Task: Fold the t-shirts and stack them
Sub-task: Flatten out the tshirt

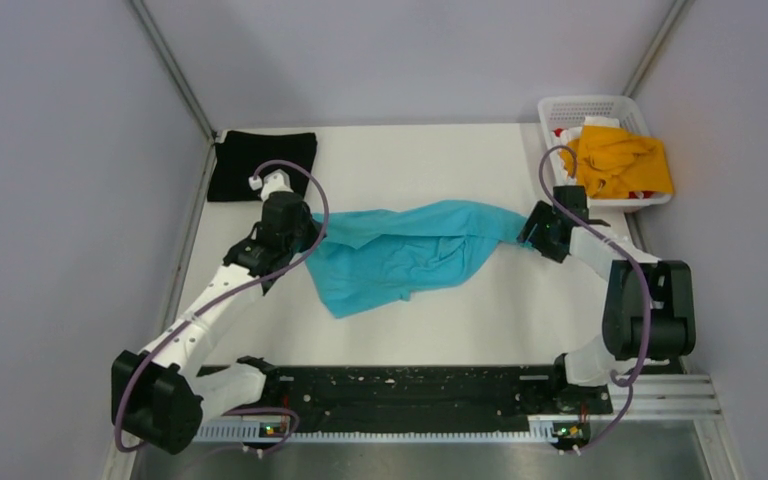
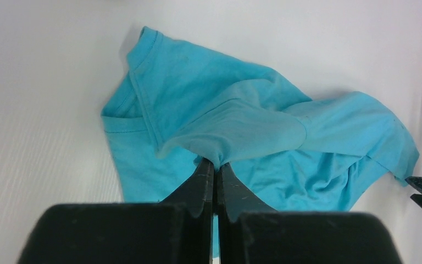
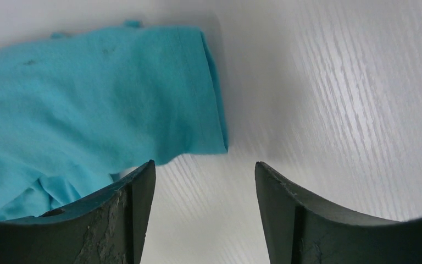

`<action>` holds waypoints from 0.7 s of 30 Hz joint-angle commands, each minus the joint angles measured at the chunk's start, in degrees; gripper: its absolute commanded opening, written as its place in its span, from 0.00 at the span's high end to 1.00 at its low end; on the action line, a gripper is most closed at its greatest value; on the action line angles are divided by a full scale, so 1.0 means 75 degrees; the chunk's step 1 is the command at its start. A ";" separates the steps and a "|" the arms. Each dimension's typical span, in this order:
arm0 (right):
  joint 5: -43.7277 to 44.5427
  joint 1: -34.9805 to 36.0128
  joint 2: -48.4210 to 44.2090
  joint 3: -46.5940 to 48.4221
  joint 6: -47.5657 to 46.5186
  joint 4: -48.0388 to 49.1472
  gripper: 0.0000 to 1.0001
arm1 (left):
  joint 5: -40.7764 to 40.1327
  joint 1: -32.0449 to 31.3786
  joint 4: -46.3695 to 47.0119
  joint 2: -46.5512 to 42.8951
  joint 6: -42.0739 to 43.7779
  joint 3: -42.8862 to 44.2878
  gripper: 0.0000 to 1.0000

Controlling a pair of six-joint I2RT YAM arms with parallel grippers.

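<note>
The turquoise-blue t-shirt lies crumpled across the middle of the table. My left gripper is shut on a pinch of its cloth at the left end, seen in the left wrist view with the shirt stretching away. My right gripper is open at the shirt's right end; in the right wrist view its jaws stand apart over bare table beside a sleeve of the shirt. The black t-shirt lies folded at the back left. The orange-yellow t-shirt is bunched in the basket.
A white lattice basket stands at the back right corner. Grey walls close in the table on three sides. The black rail with the arm bases runs along the near edge.
</note>
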 commanded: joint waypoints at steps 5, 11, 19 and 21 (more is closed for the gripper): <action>0.0695 0.0057 0.0738 0.1019 -0.0131 0.0089 0.38 | -0.0287 0.0063 0.0045 0.0097 -0.0002 0.0286 1.00; 0.1466 0.0558 0.1291 0.1532 -0.0197 -0.0465 0.43 | -0.0370 0.0083 0.0011 0.0114 0.0034 0.0304 1.00; 0.1900 0.0841 0.1713 0.1464 -0.0047 -0.0762 0.47 | -0.0489 0.0105 -0.0040 0.0029 0.0007 0.0180 1.00; 0.1881 0.0865 0.1793 0.1455 -0.0015 -0.0760 0.56 | -0.0515 0.0106 -0.0057 -0.0003 -0.0010 0.0133 1.00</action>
